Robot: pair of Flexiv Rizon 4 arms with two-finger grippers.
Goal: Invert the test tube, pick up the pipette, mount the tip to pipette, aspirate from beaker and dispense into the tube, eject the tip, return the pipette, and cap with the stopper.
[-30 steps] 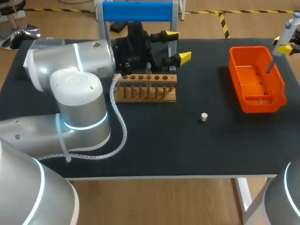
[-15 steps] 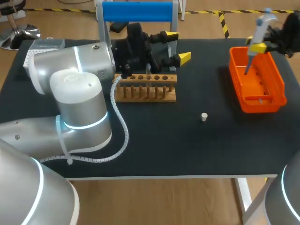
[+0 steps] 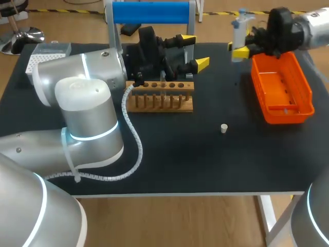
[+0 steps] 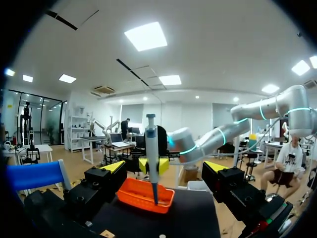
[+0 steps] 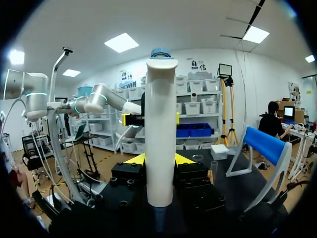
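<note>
My right gripper (image 3: pixel 242 47) is shut on a white and blue pipette (image 3: pixel 239 28), held upright above the table's far side, just left of the orange bin (image 3: pixel 303 95). In the right wrist view the pipette (image 5: pixel 159 134) stands between the yellow tips of the right gripper (image 5: pixel 159 159). My left gripper (image 3: pixel 194 50) hangs open and empty behind the wooden tube rack (image 3: pixel 160 96). Seen from the left wrist, the left gripper (image 4: pixel 164 167) faces the pipette (image 4: pixel 151 148) and the orange bin (image 4: pixel 133 197). A small white stopper (image 3: pixel 223 128) lies on the mat in the middle.
A blue-topped stand (image 3: pixel 150 11) rises at the back behind the left gripper. A white tip box (image 3: pixel 41 54) peeks out behind my left arm at the far left. The black mat (image 3: pixel 205 164) in front of the rack is bare apart from the stopper.
My right arm has carried the pipette leftward, from beyond the orange bin's far right corner to left of the bin. The left arm has barely moved.
</note>
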